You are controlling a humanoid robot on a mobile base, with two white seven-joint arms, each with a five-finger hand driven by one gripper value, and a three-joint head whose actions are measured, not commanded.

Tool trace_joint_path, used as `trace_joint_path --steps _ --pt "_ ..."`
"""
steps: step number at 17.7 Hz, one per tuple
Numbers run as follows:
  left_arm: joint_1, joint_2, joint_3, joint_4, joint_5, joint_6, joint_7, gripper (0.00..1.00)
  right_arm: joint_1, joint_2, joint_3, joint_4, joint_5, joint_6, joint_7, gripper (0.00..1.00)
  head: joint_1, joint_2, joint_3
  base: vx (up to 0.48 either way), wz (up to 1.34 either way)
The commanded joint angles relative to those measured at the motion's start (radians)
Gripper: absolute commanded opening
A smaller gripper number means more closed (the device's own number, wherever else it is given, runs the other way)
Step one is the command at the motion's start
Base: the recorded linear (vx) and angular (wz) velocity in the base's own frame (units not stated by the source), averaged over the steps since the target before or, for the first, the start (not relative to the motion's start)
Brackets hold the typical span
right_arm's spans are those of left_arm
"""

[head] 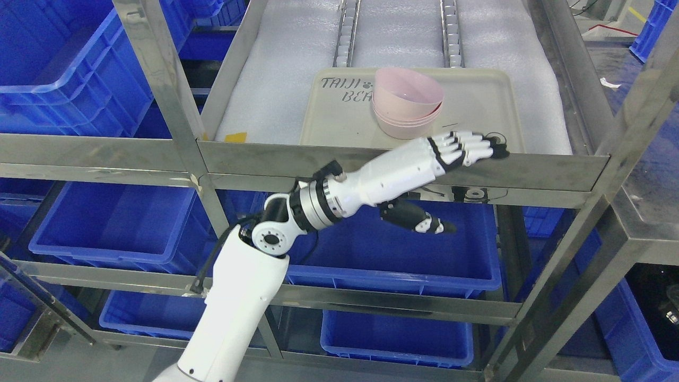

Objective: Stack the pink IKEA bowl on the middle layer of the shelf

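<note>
Bowls point(407, 103) sit nested on tray point(339, 122), shelf point(403, 164) middle layer. Your left hand point(467, 147) empty, fingers extended flat over front rail just beside stack. Draw back level; avoid nudging stack or catching rail.

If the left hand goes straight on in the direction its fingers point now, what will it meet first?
Probably nothing close: the left hand points rightward along the shelf's front rail, passing in front of the stacked pink bowls. Farther on, likely the right shelf post; depth is unclear.
</note>
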State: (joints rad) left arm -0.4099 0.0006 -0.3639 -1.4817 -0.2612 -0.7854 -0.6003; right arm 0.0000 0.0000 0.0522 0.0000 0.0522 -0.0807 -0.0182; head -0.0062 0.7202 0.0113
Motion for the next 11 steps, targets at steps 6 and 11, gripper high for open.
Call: trace_joint_path --steps 6,11 --pt "0.604 0.017 -0.049 0.092 0.086 0.000 0.011 1.00 0.003 -0.017 0.000 -0.017 0.000 -0.001 0.000 1.00 0.0000 0.000 0.000 -0.010 -0.05" --pt "0.665 0.017 0.032 0.093 0.142 0.002 0.395 0.98 0.003 -0.017 0.000 -0.017 0.000 -0.001 0.000 1.00 0.0000 0.000 0.000 0.009 0.04"
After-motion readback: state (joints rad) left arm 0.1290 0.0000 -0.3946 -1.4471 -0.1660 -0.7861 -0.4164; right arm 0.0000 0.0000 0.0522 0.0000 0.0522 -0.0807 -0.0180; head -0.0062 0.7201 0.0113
